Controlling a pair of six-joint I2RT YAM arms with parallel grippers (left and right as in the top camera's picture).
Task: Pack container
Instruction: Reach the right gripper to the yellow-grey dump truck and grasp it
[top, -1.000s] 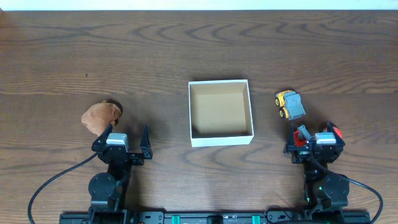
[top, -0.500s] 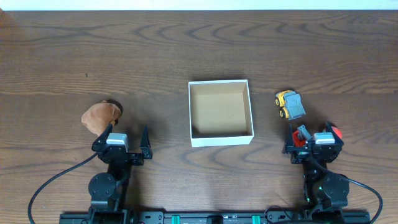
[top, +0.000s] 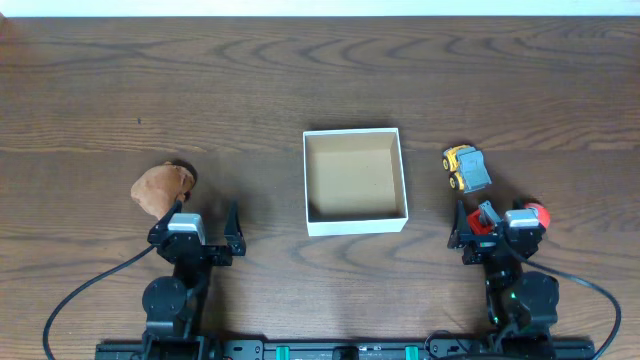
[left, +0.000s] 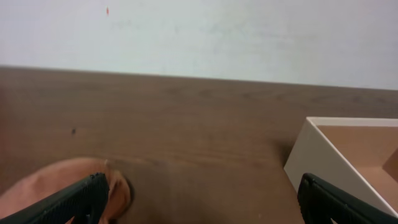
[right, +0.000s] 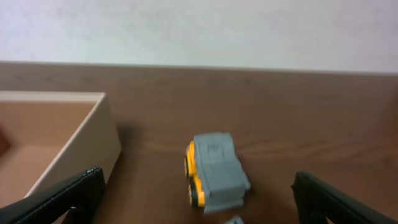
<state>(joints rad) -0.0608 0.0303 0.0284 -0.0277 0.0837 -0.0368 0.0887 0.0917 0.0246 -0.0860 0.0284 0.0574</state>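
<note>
We see the container (top: 356, 226) standing near the middle of the bench (top: 300, 80), a shallow square box with white walls and a bare tan inside. It sits between the two arms and a little farther out than either of them.

The left claw (top: 207, 209) is spread wide and has hold of nothing. A brown, rounded lump (top: 160, 188) lies just beyond its left finger; in the left wrist view that lump shows at the lower left and a corner of the box at the right, with bare wood between them.

The right claw (top: 497, 214) is also spread wide and grips nothing. A yellow and grey toy truck (top: 466, 169) stands just right of the box, apart from its wall, ahead of this claw. From above, a small red and grey toy (top: 484, 220) lies between the right claw's fingers, and we cannot tell whether it touches them. A red rounded piece (top: 538, 213) shows at the claw's right side; we cannot make out what it is.
</note>
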